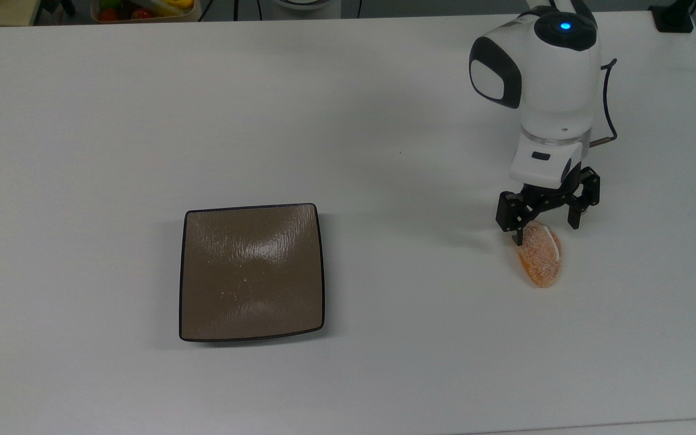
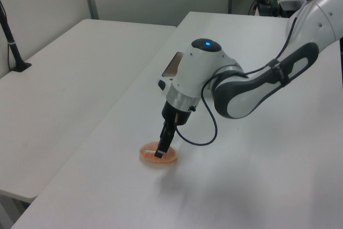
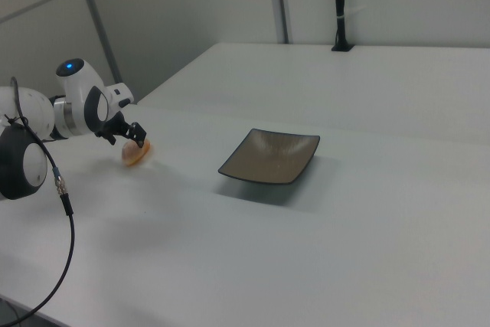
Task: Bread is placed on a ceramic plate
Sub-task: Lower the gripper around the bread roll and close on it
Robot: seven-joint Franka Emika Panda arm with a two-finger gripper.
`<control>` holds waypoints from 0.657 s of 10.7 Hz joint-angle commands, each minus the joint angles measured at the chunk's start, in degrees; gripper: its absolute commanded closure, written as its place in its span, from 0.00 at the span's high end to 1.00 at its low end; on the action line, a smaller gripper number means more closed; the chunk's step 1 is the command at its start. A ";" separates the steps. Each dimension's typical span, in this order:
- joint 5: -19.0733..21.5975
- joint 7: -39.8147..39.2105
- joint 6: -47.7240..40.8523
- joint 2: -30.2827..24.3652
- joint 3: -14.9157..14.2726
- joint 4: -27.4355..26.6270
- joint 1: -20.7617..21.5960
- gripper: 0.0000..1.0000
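I had my jaws (image 1: 546,232) spread wide and lowered around the bread (image 1: 541,261), straddling the end of the roll nearest my wrist. One finger (image 1: 516,232) sat just beside its edge on the top view's left, and the other (image 1: 574,219) stood off the opposite side. Nothing was pinched. In the left view one finger (image 2: 160,149) hung down in front of the bread (image 2: 158,154), close to the white table (image 1: 384,151), though I could not tell whether its tip touched the surface.

The bread lay flat on the table, well apart from the ceramic plate (image 1: 251,272), off to the plate's right in the top view. The plate was bare apart from a few pale specks, so I judged the carrying part of the job not yet begun. In the right view the plate (image 3: 269,155) sat to the right of my gripper, with the bread (image 3: 136,154) tucked under my jaws (image 3: 130,135).

I held myself over the roll, though clearly tilted, because it was low and rounded, and a grip from above across its narrow width seemed the surest hold. My position looked biased toward one end rather than the middle, so I judged that closing there might tip or squeeze the soft roll. The squeeze would need to be gentle.
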 commanded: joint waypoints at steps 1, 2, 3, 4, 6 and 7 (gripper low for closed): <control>-1.81 1.87 4.01 3.03 -0.77 1.90 1.02 1.00; -1.82 2.13 4.10 3.38 -0.77 1.90 0.93 1.00; -1.82 2.05 4.19 3.65 -0.95 1.99 0.93 1.00; -2.51 2.05 4.63 3.65 -0.95 1.90 0.93 1.00; -4.19 2.13 5.07 3.74 -0.86 1.73 0.93 0.93; -4.19 2.05 5.07 3.74 -0.86 1.64 0.93 0.83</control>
